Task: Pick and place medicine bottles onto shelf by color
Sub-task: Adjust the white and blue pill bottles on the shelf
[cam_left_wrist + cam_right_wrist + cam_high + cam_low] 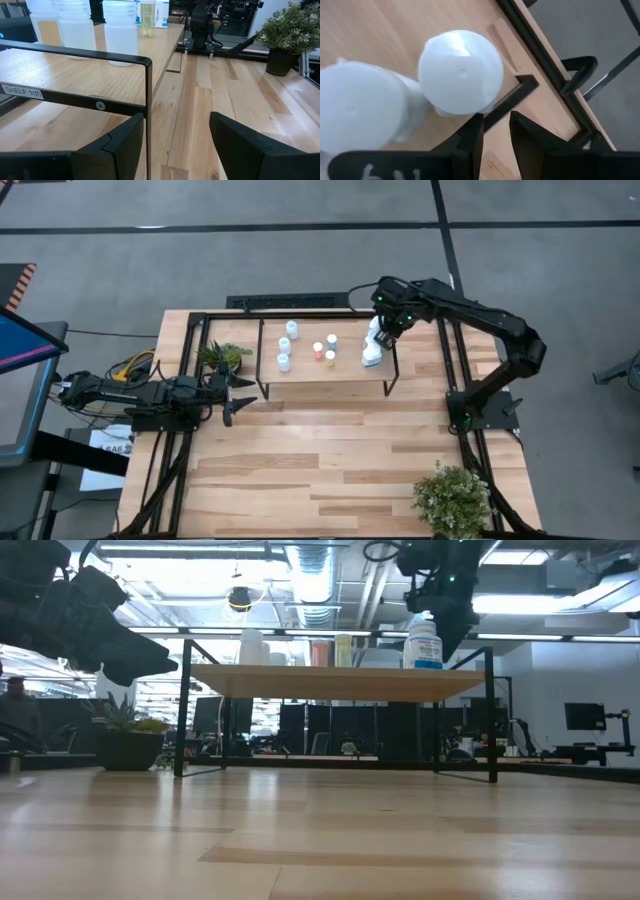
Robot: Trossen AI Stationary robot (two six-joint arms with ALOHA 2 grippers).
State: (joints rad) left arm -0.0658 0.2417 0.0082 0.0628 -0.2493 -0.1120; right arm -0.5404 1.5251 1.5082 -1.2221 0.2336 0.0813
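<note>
- Light wood carries everything: the shelf stands near the table's far edge, and the bottles stand on it in colour groups, which I judge is the sorting the task asks for.
- White bottles stand in a row by the shelf's left end; capped small bottles cluster near its middle, their cap colours hard to tell apart from above.
- At the right end stand the white bottles under the right arm, two touching side by side, close to the corner and its black leg.
- The right gripper hovers just above that pair; its fingers are nearly together and hold nothing, so a bottle there looks freshly set down.
- The left gripper waits off the shelf's left end, near the table's left edge, fingers spread apart, empty, aimed along the shelf.
- No bottle shows on the bare table, so the sorting looks close to done.
- One plant sits at the shelf's left end, another by the table's near right corner.
</note>
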